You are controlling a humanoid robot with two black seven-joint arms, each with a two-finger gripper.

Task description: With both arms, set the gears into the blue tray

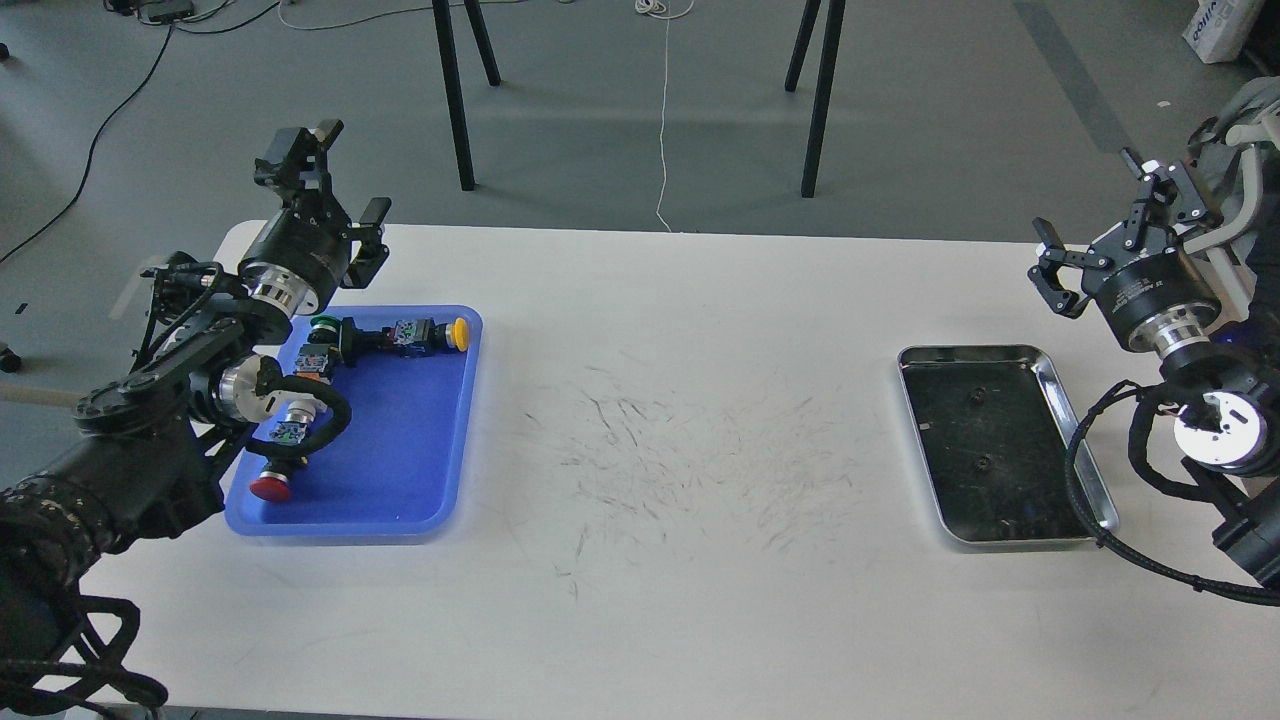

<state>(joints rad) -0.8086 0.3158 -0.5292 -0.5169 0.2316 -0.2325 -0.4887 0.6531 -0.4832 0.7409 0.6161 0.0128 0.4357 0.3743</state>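
My left gripper point(335, 175) and right gripper point(1100, 225) both gape empty; the silver tray point(1085, 470) sits empty, well apart from the blue tray point(400, 450)

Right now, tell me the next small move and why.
Probably hold the right gripper still, as the silver tray is empty. No gears lie there, while the blue tray holds only push-button switches. Both grippers look open and empty, raised above the table, and the right one is closest to the silver tray.
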